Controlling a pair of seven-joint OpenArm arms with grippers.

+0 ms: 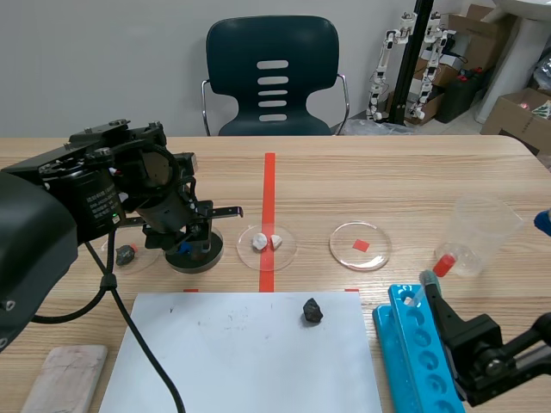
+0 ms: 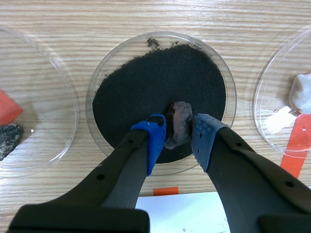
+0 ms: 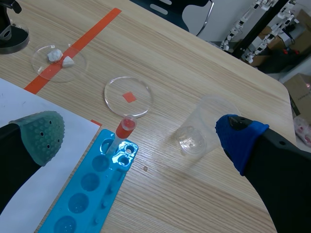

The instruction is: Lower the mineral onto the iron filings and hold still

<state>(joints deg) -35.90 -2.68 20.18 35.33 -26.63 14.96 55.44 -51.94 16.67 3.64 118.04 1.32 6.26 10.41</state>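
A petri dish (image 2: pixel 104 73) of black iron filings (image 2: pixel 155 87) lies under my left gripper (image 2: pixel 177 136). That gripper is shut on a grey-brown mineral (image 2: pixel 179 124), pinched between its blue pads. The mineral stands low over the near part of the filings and seems to touch them. In the scene view the left gripper (image 1: pixel 191 245) points down into the same dish (image 1: pixel 196 258), left of the red tape line. My right gripper (image 3: pixel 141 132) hangs open over the table's right side with nothing between its fingers.
Left of the filings is a dish (image 1: pixel 129 254) with a dark stone. Right of them stand a dish with white pieces (image 1: pixel 267 243) and one with a red square (image 1: pixel 360 245). A black rock (image 1: pixel 312 311) lies on white paper (image 1: pixel 250 361). A blue tube rack (image 1: pixel 413 344) and a plastic cup (image 1: pixel 478 234) are at the right.
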